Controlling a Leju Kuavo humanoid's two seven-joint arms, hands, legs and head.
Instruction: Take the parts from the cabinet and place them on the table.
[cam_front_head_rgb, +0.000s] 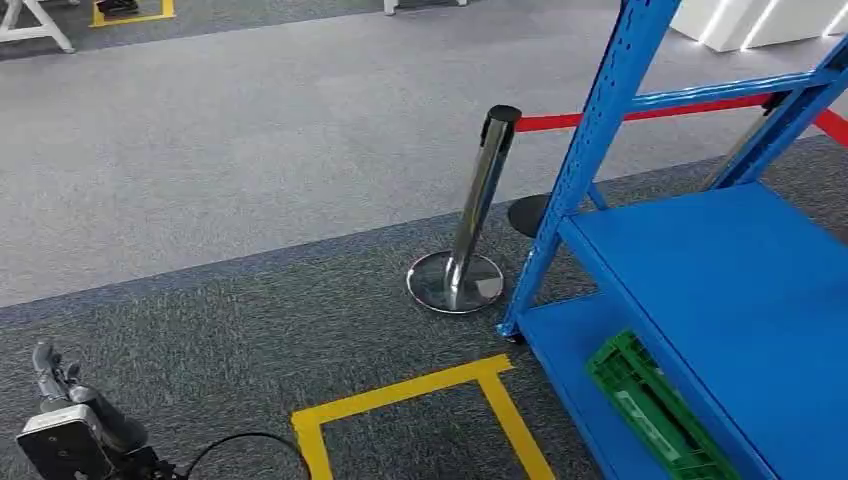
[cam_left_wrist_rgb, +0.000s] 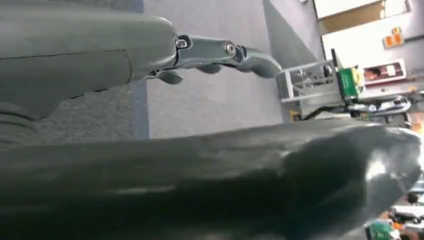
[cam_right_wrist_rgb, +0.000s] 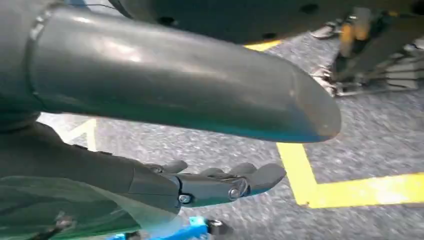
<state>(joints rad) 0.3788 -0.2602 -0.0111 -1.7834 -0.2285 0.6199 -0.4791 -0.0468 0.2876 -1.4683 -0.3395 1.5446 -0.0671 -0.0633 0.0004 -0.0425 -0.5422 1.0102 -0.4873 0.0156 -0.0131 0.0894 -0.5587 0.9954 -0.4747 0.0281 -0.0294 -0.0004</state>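
The blue metal cabinet (cam_front_head_rgb: 720, 260) stands at the right of the head view, and its wide middle shelf is bare. On the lower shelf lies a green plastic crate (cam_front_head_rgb: 650, 410). My left hand (cam_front_head_rgb: 70, 410) hangs low at the bottom left, far from the cabinet and over the carpet. In the left wrist view my left hand (cam_left_wrist_rgb: 210, 175) holds nothing, its fingers (cam_left_wrist_rgb: 225, 50) stretched out away from the thumb. In the right wrist view my right hand (cam_right_wrist_rgb: 165, 80) is also empty, with fingers (cam_right_wrist_rgb: 225, 182) straight above the floor.
A chrome stanchion post (cam_front_head_rgb: 470, 220) with a red belt (cam_front_head_rgb: 640, 112) stands just left of the cabinet's front leg. A yellow tape square (cam_front_head_rgb: 420, 400) marks the dark carpet in front. A black cable (cam_front_head_rgb: 250, 440) loops near my left arm.
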